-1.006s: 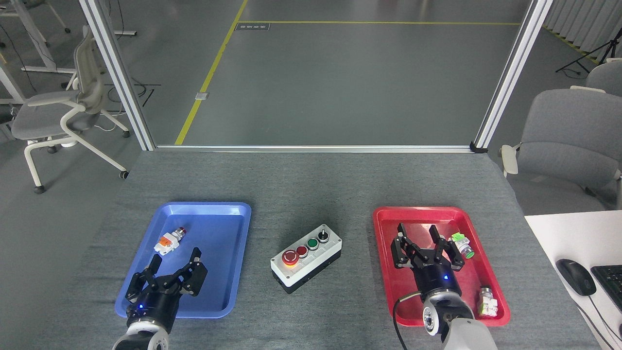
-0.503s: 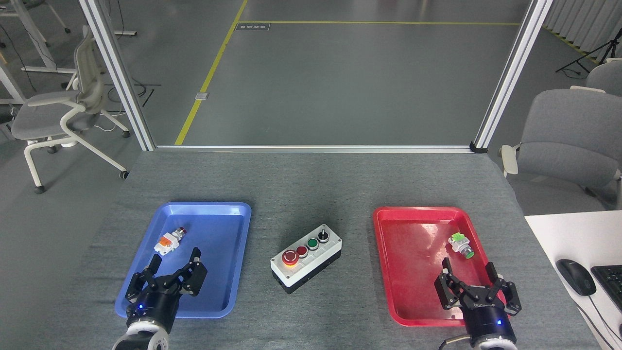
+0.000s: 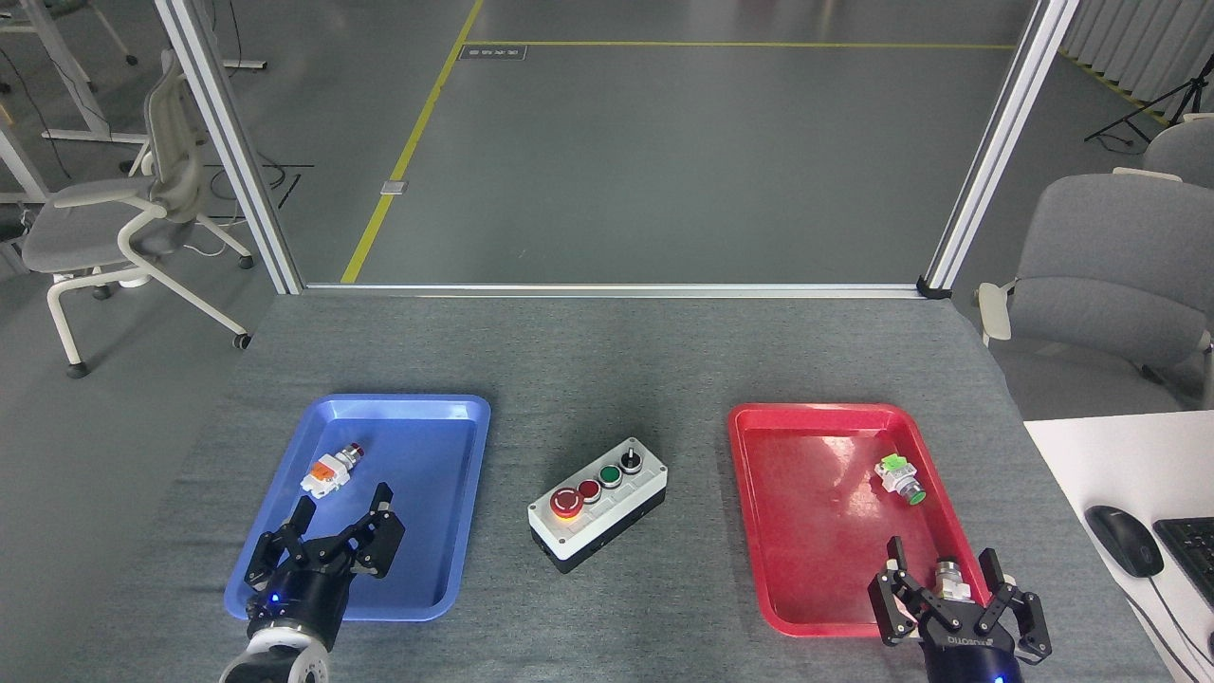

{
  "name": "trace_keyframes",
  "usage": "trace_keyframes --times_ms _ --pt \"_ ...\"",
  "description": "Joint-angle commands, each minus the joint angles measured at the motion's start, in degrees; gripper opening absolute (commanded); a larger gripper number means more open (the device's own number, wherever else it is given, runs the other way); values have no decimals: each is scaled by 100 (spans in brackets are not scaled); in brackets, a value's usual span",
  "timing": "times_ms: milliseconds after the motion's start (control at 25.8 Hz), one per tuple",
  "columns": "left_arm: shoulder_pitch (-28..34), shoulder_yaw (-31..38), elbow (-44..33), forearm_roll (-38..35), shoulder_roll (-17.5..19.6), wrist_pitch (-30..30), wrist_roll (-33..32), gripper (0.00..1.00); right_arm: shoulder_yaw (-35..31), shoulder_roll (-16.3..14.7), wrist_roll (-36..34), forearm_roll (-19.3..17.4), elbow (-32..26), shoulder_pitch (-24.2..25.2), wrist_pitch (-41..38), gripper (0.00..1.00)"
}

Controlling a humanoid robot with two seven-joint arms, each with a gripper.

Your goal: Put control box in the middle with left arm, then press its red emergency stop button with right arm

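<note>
Control box point(image 3: 597, 504) sits between blue tray point(image 3: 285, 493) and red tray point(image 3: 806, 531).

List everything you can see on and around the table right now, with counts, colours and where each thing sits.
control box: 1, white top on black base, table centre between the trays
emergency stop button: 1, red, near-left end of the control box
blue tray: 1, blue, left of the box
red-capped switch: 1, white and orange, in the blue tray
red tray: 1, red, right of the box
green-capped switch: 1, white and green, in the red tray
office chairs: 3, grey, floor left and right
mouse: 1, black, white desk at right
left gripper: 1, black, fingers spread over the blue tray
right gripper: 1, black, fingers spread at the red tray's near edge
</note>
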Motion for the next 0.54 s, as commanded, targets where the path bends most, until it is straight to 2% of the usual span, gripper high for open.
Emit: trace_keyframes --times_ms 0,271,503 --pt "-2 2 0 1 9 0 0 99 9 -35 -24 -25 -15 -144 110 98" --pt "-2 2 0 1 0 0 -9 99 27 -106 3 -42 416 -601 101 98" --pt "7 2 0 1 0 0 0 99 115 -132 3 -42 548 -645 128 98"
